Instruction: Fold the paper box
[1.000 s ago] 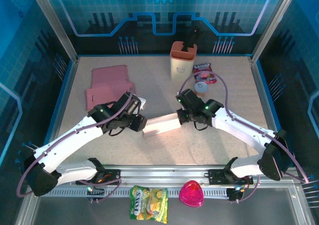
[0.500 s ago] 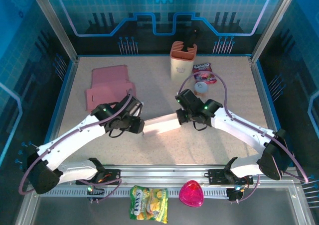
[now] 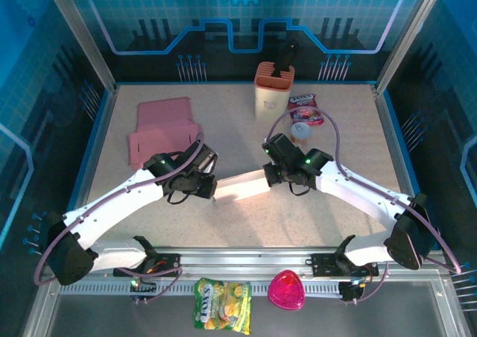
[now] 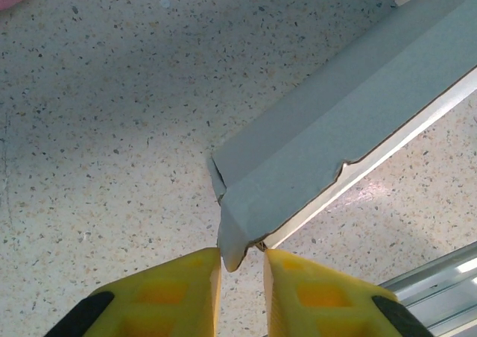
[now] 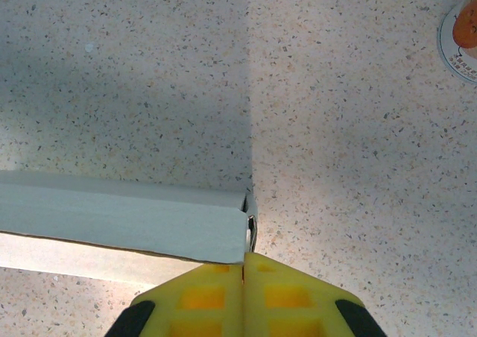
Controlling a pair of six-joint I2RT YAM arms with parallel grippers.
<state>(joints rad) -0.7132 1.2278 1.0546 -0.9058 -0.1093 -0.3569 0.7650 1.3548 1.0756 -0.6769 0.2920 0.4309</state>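
One long paper box point(image 4: 335, 128), corner seemingly frayed.

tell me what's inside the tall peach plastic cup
A black stick-like object leans out of the tall peach plastic cup; its lower end and anything else inside are hidden by the wall.

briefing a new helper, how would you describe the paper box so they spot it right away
On the speckled table, look midway between the left pincer and right pincer. The paper box is the long pale strip spanning them, unlike the flat pink sheets far left.
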